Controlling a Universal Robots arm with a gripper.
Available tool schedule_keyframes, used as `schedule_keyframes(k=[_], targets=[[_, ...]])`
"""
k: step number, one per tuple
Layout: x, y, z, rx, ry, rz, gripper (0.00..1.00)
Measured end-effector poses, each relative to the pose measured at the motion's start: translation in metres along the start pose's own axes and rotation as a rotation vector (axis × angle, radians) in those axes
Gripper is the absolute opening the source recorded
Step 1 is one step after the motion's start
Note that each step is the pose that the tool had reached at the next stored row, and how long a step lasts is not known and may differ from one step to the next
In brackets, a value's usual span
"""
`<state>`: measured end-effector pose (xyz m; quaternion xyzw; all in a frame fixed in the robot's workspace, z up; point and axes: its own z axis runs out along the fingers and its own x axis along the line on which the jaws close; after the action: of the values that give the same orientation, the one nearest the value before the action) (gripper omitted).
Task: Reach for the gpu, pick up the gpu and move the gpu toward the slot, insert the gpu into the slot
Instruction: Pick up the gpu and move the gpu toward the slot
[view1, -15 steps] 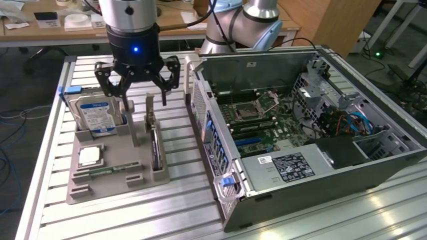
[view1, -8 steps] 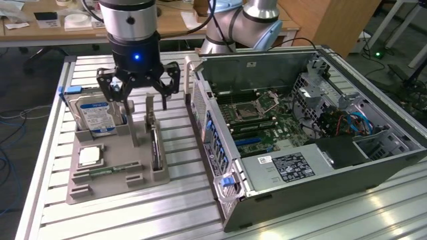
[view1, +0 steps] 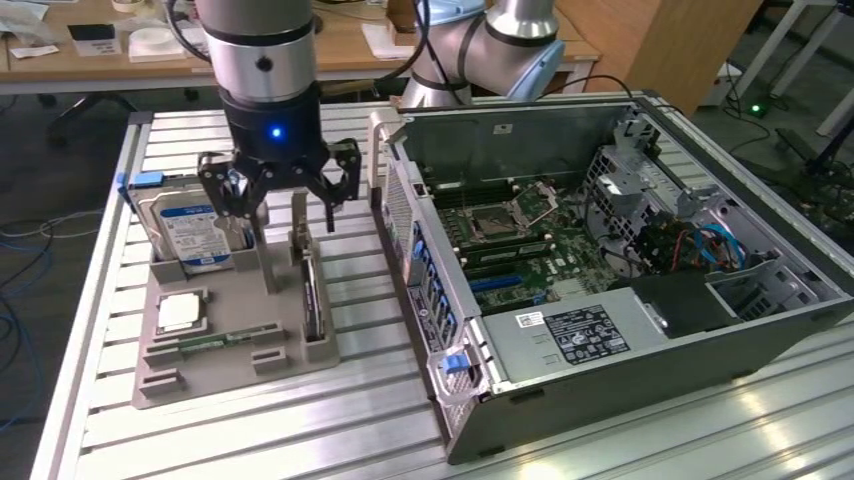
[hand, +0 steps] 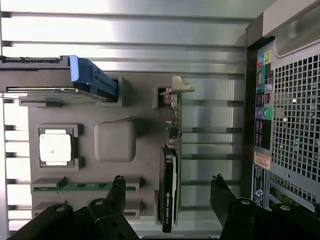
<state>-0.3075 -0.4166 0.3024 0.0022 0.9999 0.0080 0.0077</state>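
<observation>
Hovering over the grey holder tray (view1: 240, 375) in the exterior view, the gripper (view1: 283, 215) hangs with its fingers spread wide and empty just above the gpu (view1: 310, 292). The card stands on edge in a groove on the tray's side nearest the open computer case (view1: 641, 385), probably so its top edge can be pinched, while other pockets hold a hard drive (view1: 191, 232) upright, a processor (view1: 179, 312) flat and a memory stick (view1: 211, 341). From the wrist view, the fingertips (hand: 119, 186) straddle the card with a gap on either side, touching nothing, and its metal bracket (hand: 176, 90) sits at the far end.
</observation>
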Motion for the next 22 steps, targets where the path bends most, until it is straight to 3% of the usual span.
schedule_keyframes(k=[22], targets=[[0.001, -0.0055, 0.0399, 0.0007, 0.0000, 0.000, 0.78]])
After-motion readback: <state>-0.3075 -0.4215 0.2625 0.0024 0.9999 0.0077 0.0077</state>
